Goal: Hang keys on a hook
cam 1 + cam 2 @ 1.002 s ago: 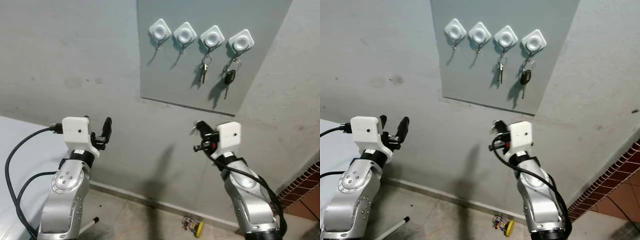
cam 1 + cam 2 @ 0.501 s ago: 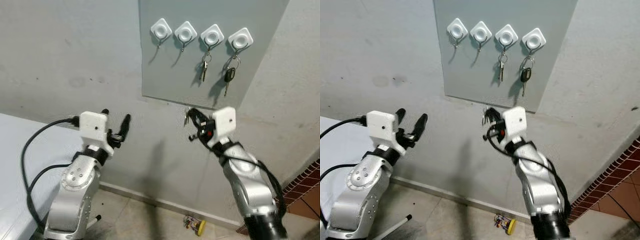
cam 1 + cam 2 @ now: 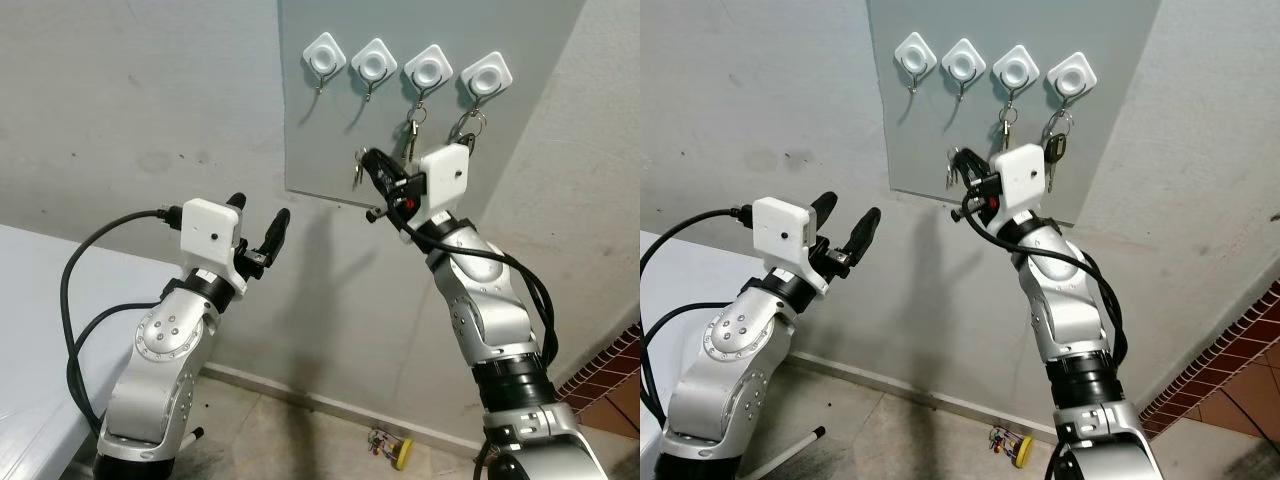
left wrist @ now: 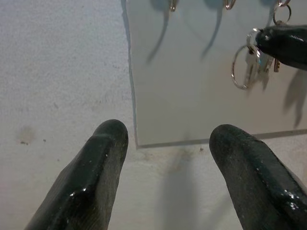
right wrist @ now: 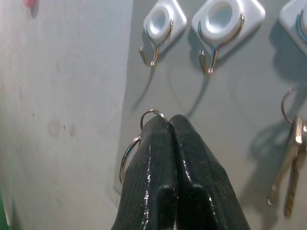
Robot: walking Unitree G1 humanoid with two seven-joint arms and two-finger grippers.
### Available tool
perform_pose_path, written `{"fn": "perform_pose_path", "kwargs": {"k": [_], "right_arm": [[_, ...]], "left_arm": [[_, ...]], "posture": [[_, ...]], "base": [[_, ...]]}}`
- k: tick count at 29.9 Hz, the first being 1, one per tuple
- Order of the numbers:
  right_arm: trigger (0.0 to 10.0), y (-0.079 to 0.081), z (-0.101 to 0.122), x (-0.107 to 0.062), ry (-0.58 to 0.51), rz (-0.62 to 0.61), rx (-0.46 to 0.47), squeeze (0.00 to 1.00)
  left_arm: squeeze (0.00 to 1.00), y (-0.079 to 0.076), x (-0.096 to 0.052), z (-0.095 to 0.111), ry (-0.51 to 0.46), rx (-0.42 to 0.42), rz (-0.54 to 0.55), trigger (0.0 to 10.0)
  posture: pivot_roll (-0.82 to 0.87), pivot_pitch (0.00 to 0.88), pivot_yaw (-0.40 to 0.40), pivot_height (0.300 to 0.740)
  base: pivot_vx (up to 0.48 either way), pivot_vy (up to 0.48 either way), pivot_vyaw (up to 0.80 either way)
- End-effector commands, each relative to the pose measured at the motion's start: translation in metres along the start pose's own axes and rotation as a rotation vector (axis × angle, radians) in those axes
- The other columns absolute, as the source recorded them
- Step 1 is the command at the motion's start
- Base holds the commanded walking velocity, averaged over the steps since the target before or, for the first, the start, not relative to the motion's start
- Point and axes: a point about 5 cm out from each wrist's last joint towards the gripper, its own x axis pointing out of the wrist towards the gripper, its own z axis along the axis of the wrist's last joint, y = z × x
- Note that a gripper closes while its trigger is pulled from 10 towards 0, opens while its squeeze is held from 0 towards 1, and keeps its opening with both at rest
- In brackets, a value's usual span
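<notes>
Below hooks: keys in right gripper

Grey plaster wall, tiled floor, brick corner

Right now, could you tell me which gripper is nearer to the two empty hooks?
Right. The right gripper, shut on a key ring, sits just below the empty hooks; the open left gripper hangs lower, beside the panel.

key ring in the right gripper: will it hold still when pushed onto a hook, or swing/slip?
Likely to swing: the key ring hangs loose past the tips of the right gripper, keys dangling. It could slip or twist, since smooth thin metal is pinched between shut fingers. It looks light and rigid, so it should slide onto a bare hook.
</notes>
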Motion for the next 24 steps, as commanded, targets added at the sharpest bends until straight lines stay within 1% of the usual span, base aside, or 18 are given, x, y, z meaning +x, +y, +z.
{"fn": "perform_pose_path", "kwargs": {"k": [1,6,10,17,20,24], "right_arm": [[10.0,-0.002,0.007,0.005,-0.035,0.001,0.011,0.0],[10.0,-0.004,0.018,0.018,-0.084,-0.024,0.051,0.0],[10.0,-0.005,0.023,0.024,-0.097,-0.052,0.072,0.0],[10.0,-0.007,0.025,0.026,-0.102,-0.069,0.077,0.0],[10.0,-0.01,0.028,0.028,-0.09,-0.117,0.105,0.0],[10.0,-0.012,0.029,0.029,-0.078,-0.142,0.13,0.0]], "left_arm": [[0.0,0.0,0.002,0.009,-0.022,0.013,-0.011,10.0],[0.0,0.0,0.006,0.017,-0.045,0.025,-0.024,10.0],[0.0,-0.002,0.007,0.021,-0.056,0.031,-0.038,10.0],[0.0,-0.004,0.008,0.024,-0.064,0.038,-0.05,10.0],[0.0,-0.005,0.008,0.026,-0.073,0.032,-0.054,10.0],[0.0,-0.006,0.008,0.027,-0.073,0.031,-0.054,10.0]], "posture": [[-0.06,0.054,0.006,0.74],[-0.06,0.052,0.009,0.74],[-0.06,0.051,0.008,0.74],[-0.06,0.05,0.007,0.74],[-0.07,0.048,0.003,0.74],[-0.07,0.049,0.001,0.74]], "base": [[0.0,0.0,0.0],[0.0,0.0,0.0],[0.0,0.0,0.0],[0.0,0.0,0.0],[0.0,0.0,0.0],[0.0,0.0,0.0]]}}
